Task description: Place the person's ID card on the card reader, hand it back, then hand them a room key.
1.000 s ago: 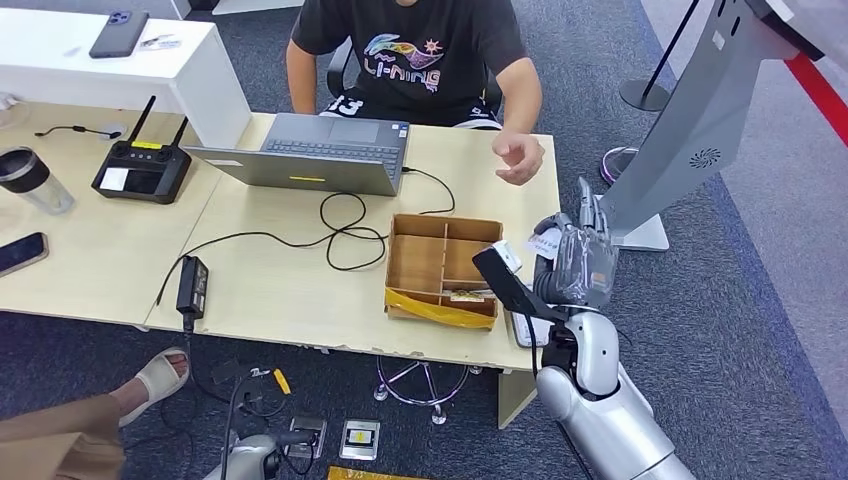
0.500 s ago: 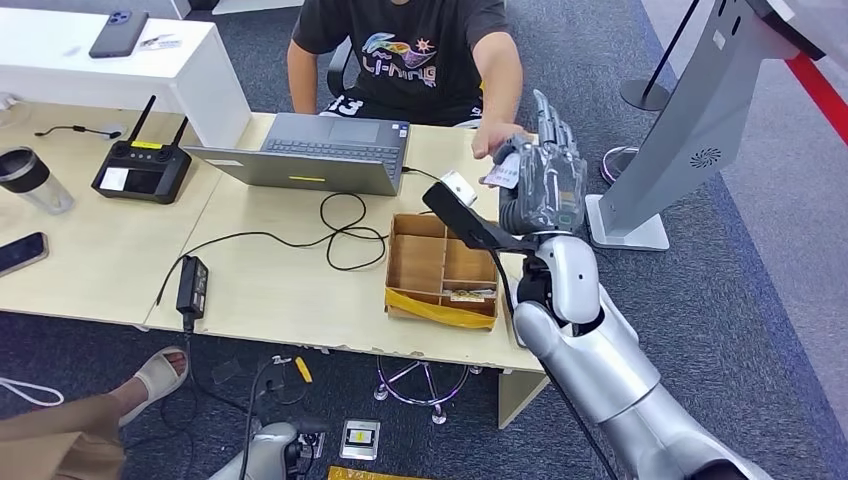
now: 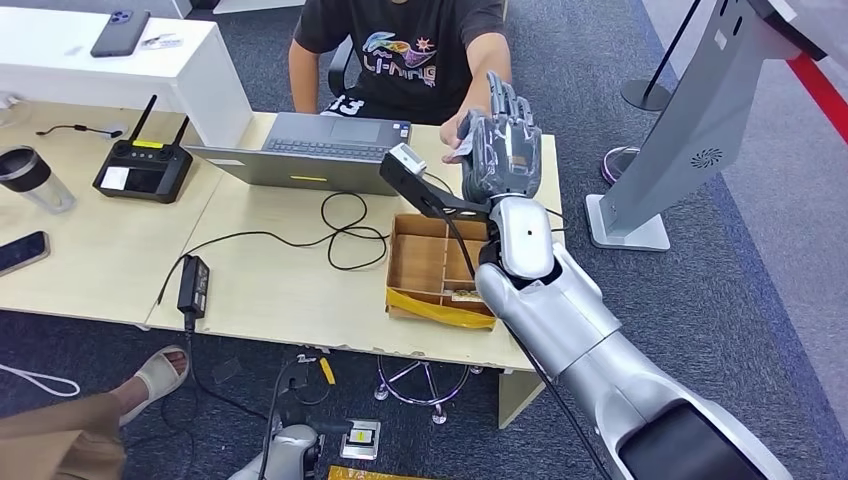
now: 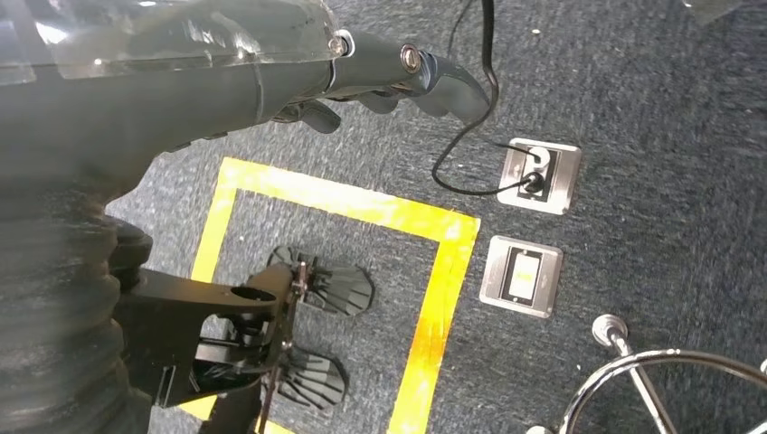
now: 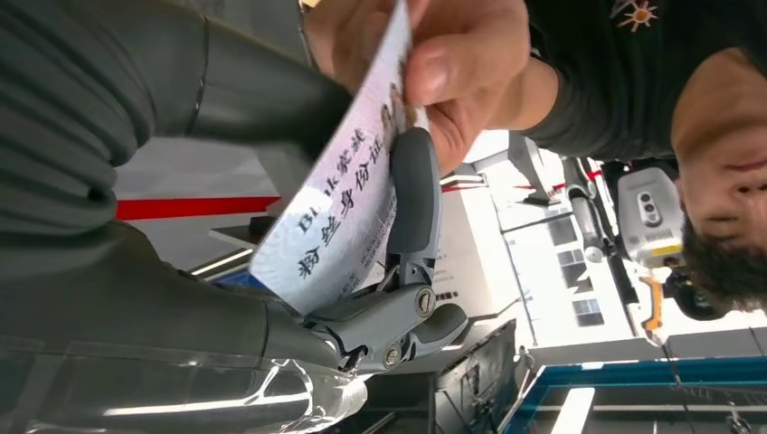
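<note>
Now right hand point(image 3: 500, 150) pinches ID card point(image 5: 348, 194), long axis toward person's hand point(image 5: 425, 63)

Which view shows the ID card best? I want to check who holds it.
The right wrist view: the ID card sits between the right hand and the person's fingers. In the head view, the hand's back hides it.

Laptop point(image 3: 315, 152) at the far edge of the surface point(image 3: 270, 285), before the seated person point(image 3: 405, 55). Controller point(image 3: 142, 168) to its left; cup point(image 3: 35, 180) and phone point(image 3: 20, 252) farther left. Adapter point(image 3: 191, 284) near the front edge. Box point(image 3: 425, 265) right of the cables point(image 3: 345, 225). Right robot hand point(image 3: 500, 150) above the far right corner, meeting the person's hand point(image 5: 434, 63) at the card point(image 5: 344, 199). Kiosk point(image 3: 690, 130) on the floor to the right.
</note>
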`<state>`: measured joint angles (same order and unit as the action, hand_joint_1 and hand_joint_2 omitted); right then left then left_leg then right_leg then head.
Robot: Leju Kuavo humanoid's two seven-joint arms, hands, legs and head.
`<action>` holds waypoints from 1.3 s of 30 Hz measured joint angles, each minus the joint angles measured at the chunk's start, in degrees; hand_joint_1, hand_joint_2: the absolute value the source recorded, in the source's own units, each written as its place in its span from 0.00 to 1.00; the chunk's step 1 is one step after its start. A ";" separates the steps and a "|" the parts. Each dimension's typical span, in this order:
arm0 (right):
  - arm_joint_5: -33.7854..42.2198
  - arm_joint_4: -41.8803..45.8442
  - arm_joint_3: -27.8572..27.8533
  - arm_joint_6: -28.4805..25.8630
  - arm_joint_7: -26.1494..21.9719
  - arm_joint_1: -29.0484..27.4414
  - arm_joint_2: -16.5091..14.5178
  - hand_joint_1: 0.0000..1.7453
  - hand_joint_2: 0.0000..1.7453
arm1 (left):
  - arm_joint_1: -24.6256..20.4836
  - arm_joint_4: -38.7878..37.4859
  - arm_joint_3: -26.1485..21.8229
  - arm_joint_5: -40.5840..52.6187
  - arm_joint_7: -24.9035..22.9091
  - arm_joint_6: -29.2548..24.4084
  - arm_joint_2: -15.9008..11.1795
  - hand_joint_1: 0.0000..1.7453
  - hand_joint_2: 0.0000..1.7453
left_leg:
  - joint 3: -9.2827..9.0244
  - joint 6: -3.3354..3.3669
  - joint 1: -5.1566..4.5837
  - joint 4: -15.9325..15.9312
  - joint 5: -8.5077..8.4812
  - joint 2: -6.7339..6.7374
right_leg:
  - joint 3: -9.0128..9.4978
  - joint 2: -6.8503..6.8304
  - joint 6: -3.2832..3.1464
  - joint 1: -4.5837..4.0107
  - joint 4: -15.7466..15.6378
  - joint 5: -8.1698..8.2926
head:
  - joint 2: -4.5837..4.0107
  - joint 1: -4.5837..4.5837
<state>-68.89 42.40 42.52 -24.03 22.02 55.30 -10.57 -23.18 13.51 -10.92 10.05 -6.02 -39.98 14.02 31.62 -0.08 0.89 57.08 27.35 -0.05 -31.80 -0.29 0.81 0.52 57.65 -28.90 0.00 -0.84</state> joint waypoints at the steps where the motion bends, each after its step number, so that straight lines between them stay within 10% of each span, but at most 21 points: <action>1: 0.03 -1.02 0.10 -0.05 0.21 0.30 -0.19 0.00 1.00 | 0.08 0.00 -0.32 0.77 0.01 -0.01 0.22 0.00 1.00 | 0.00 0.00 0.00 0.00 0.00 0.00 | 0.00 0.01 0.00 0.00 0.00 0.00 | 0.00 0.01; 16: -4.48 -5.56 -0.16 -3.65 2.91 -0.74 3.30 0.00 1.00 | 1.58 -0.37 -4.97 10.10 -0.19 -0.04 1.20 0.00 1.00 | -0.01 0.00 0.00 0.02 0.00 0.04 | -0.07 0.05 0.00 0.00 -0.02 0.00 | 0.00 0.01; 28: -13.20 18.38 -11.15 0.89 4.77 -18.79 15.39 0.00 1.00 | 2.96 -0.98 -6.99 10.49 1.22 0.48 -0.14 0.00 1.00 | 0.00 0.00 -0.01 0.05 0.03 0.01 | -0.09 -0.01 0.00 0.02 -0.06 0.00 | 0.00 0.02; 39: -4.57 39.76 -25.50 -5.86 5.96 -37.09 23.82 0.00 1.00 | 4.40 -1.05 -8.06 6.32 5.38 -0.01 -1.78 0.00 1.00 | 0.01 0.03 -0.02 0.03 0.05 -0.01 | -0.08 -0.01 0.01 0.03 -0.08 0.00 | 0.00 0.02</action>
<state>-73.45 82.16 17.02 -29.89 27.98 18.21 13.25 -18.79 12.46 -18.98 16.37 -0.64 -39.98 12.24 31.62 -0.05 0.87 57.11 27.41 -0.06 -31.87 -0.31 0.81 0.55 57.57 -28.90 0.00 -0.82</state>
